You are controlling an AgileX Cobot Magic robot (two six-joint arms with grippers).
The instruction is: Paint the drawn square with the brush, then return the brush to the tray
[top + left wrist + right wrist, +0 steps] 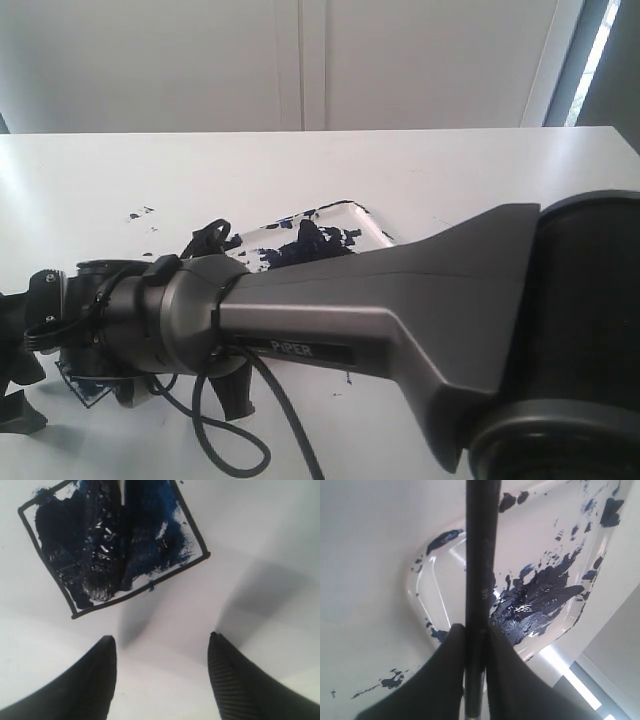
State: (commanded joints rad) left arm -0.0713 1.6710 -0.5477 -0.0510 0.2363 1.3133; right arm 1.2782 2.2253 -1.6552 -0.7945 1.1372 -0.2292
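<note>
Gripping brush (481, 555) mid-shaft w/ R fingers (445, 670), narrow gap; tray (445, 590) w/ blue-black blotch beyond, on desk (260, 530). Holding L fingers (95, 680) wide apart, empty, above desk just beside drawn square (145, 545), mostly smeared blue-black inside.

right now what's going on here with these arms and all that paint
The right pincer is shut on the brush, and its arm reaches across the table to the side where the drawn square is. The square is already mostly smeared dark blue, with some white left near its edges. The left pincer hangs open and empty close to the square. The paint-blotched tray sits further back; the brush has not been returned to it.
</note>
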